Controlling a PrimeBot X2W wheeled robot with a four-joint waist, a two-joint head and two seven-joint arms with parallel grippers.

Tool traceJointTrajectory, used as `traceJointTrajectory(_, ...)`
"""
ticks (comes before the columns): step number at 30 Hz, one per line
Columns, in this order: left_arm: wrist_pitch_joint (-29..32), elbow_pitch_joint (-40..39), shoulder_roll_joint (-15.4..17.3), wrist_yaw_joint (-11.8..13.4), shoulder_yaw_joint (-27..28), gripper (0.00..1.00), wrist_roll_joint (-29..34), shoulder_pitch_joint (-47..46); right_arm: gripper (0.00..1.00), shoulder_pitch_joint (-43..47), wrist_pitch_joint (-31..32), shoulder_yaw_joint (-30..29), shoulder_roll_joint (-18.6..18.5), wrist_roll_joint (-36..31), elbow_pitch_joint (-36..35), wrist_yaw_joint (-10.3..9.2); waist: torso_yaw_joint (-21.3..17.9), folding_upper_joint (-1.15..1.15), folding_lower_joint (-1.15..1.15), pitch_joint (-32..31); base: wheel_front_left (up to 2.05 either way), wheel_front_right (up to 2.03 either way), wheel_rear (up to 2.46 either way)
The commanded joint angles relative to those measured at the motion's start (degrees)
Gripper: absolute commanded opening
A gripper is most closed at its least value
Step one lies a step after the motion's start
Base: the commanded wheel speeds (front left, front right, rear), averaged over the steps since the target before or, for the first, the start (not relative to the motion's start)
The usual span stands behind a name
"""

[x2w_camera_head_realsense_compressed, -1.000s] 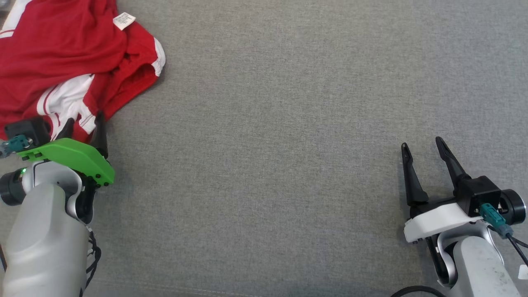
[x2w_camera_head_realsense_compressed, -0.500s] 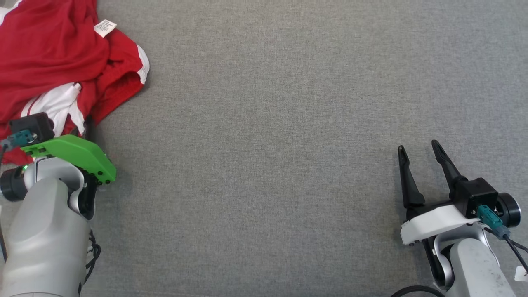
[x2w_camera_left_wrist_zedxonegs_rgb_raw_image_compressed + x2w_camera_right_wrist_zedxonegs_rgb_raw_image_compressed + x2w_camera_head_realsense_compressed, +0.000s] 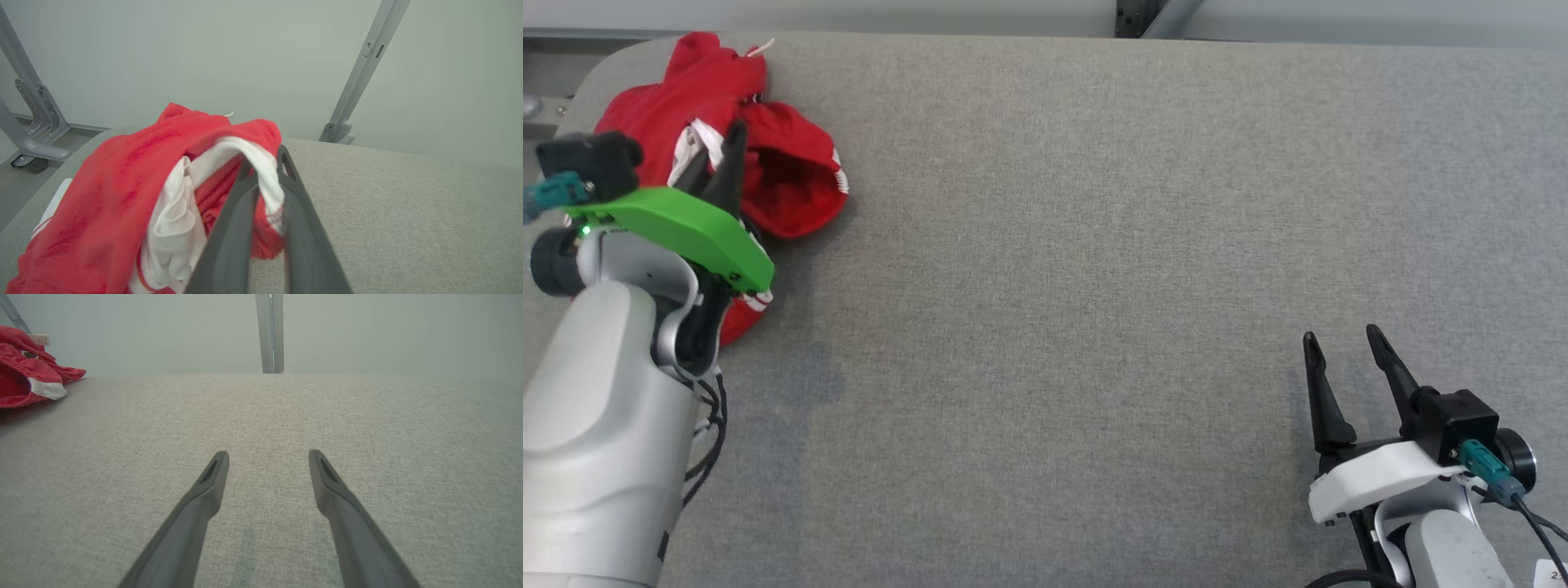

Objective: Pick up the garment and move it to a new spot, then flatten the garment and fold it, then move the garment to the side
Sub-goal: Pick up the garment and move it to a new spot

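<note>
Garment (image 3: 792, 175), red-and-white, bunched at the table (image 3: 1094, 286)'s far left corner. Left tool (image 3: 720, 151) pinching its fabric; right tool (image 3: 1339, 333) spread.

A bare test lab: plain pale wall (image 3: 204, 49), grey metal frame struts (image 3: 357, 81), grey fabric-covered table (image 3: 1094, 286).

The garment (image 3: 792, 175) sits bunched on the table (image 3: 1094, 245), at its far left corner. The left gripper (image 3: 721, 147) reaches in from the garment's near side, with a fold of cloth caught between its two fingers and touching both, and more cloth trails beneath its wrist. The right gripper (image 3: 1339, 347) is at the table's near right, well apart from the garment, over bare surface with nothing between its spread fingers. A frame post (image 3: 1131, 15) stands behind the table's far edge, near its middle.
</note>
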Motion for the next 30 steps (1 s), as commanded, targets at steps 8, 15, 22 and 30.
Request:
traceJointTrajectory(8, 5.7, -7.9, 4.0, 2.0, 2.3, 0.0, -2.2, -4.6, 1.0, 2.1, -0.2, 0.4, -0.1, 3.0, 0.8, 0.0, -2.5, 0.0, 0.0, -5.0, 0.0, 0.0, 0.0)
traceJointTrajectory(15, 9.3, -11.6, 8.1, 4.8, 6.1, 0.0, -4.4, -7.7, 1.0, 2.9, -0.2, 0.8, -0.1, 4.8, 1.2, 0.0, -4.7, 0.0, 0.0, -5.6, 0.0, 0.0, 0.0)
traceJointTrajectory(22, 10.9, -14.4, 9.8, 5.4, 7.8, 0.0, -5.9, -9.3, 1.0, 3.0, -0.2, 0.3, 0.0, 5.1, 1.4, 0.0, -5.5, 0.0, 0.0, -6.0, 0.0, 0.0, 0.0)
traceJointTrajectory(30, 12.9, -16.6, 11.6, 5.6, 8.4, 0.0, -6.4, -11.8, 1.0, 2.3, -0.2, 0.6, -0.1, 5.8, 1.6, 0.0, -6.3, 0.0, 0.0, -6.8, 0.0, 0.0, 0.0)
